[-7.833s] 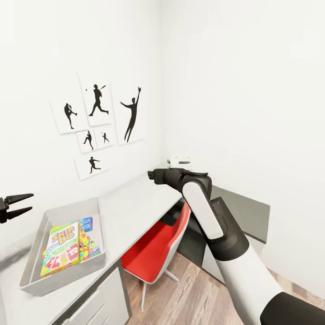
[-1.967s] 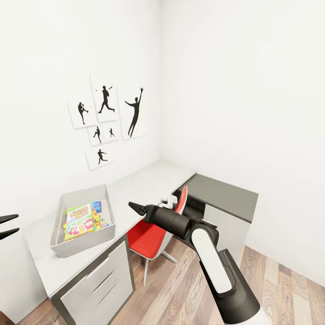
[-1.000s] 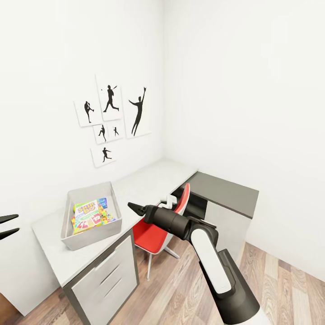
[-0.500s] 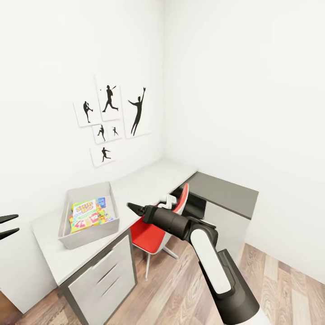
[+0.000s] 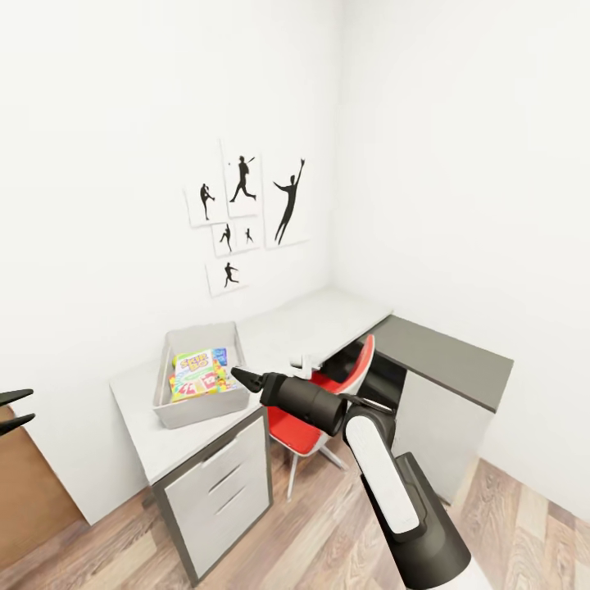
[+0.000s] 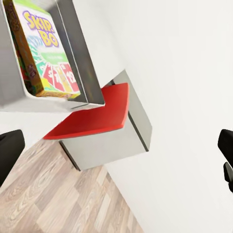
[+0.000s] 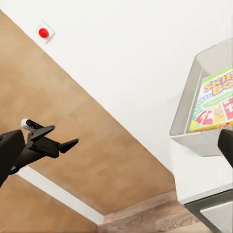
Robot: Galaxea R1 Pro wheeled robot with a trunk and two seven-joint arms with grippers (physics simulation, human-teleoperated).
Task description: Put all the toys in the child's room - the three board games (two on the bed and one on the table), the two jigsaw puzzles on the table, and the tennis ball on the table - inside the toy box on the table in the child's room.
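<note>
Now my head view has drawn back from the table, leaving the toy box with Skip-Bo left of center, my right tool wide open and empty, my left tool parted; I judge I'm leaving for remaining toys.

One toy box stands on the one worktop, near its left end. One Skip-Bo board game lies on top inside; the other toys beneath it cannot be counted. One red chair, six wall pictures, and three drawers.
</note>
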